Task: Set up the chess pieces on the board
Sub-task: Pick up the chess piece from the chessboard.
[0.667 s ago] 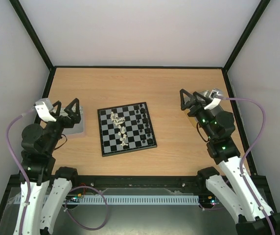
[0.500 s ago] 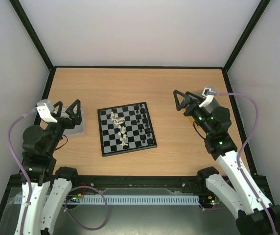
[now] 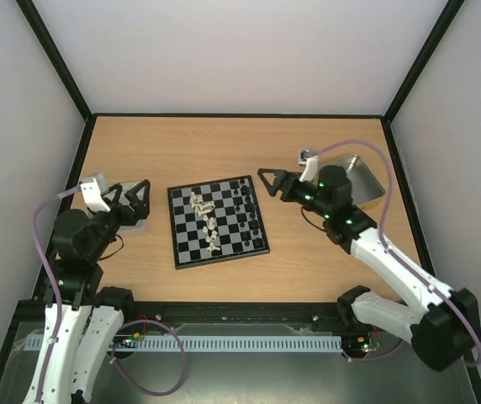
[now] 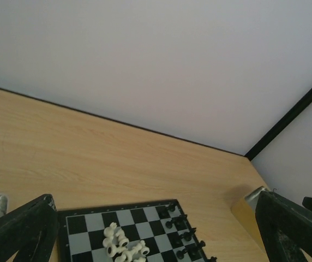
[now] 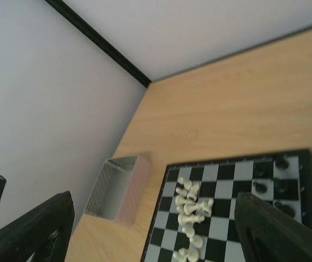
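Note:
The board [image 3: 250, 242] lies on the table's middle. Cream-white chess pieces [image 3: 205, 220] lie heaped in a line down its middle. Black chess pieces [image 3: 245, 209] stand along its right side. My left gripper [image 3: 131, 200] is open and empty, left of the board over a tin. My right gripper [image 3: 272, 183] is open and empty, just off the board's far right corner. The left wrist view shows the board [image 4: 88, 225], white pieces [image 4: 121, 245] and black pieces [image 4: 184, 229] between my open fingers [image 4: 19, 229]. The right wrist view shows the board [image 5: 238, 166] and white pieces [image 5: 191, 210].
A silver tin [image 3: 360, 178] lies at the right, behind the right arm. A second tin [image 3: 131, 224] lies under the left gripper; it also shows in the right wrist view [image 5: 118, 188]. Black frame posts and white walls ring the table.
My right arm has swung left toward the board, uncovering the right tin. My left gripper has shifted slightly right toward the board. Both stay open.

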`<state>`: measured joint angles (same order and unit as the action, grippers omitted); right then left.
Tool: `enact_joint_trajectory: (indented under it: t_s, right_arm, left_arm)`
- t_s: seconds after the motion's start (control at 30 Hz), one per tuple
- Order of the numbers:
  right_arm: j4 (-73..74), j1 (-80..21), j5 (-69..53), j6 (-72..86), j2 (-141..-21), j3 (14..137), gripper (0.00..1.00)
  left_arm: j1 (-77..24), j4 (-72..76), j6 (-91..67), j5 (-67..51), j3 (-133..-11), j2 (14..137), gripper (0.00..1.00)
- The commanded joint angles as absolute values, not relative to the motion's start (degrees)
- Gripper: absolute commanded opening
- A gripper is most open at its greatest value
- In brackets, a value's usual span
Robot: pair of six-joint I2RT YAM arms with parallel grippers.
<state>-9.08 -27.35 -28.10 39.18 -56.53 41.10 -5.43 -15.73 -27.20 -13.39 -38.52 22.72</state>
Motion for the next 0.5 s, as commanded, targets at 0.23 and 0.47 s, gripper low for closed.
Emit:
enact_joint_trajectory:
  t_s: [0.23, 0.47]
  right_arm:
    - [9.2, -44.3, -8.9, 39.7, -77.4, 54.9, 0.59]
    - [15.3, -52.8, -4.0, 40.5, -89.8, 63.0, 0.43]
  left_arm:
    - [-5.2, -12.9, -27.4, -8.4, -37.9, 29.1, 1.00]
    - [-5.2, -13.7, -28.3, -9.3, -38.2, 30.1, 1.00]
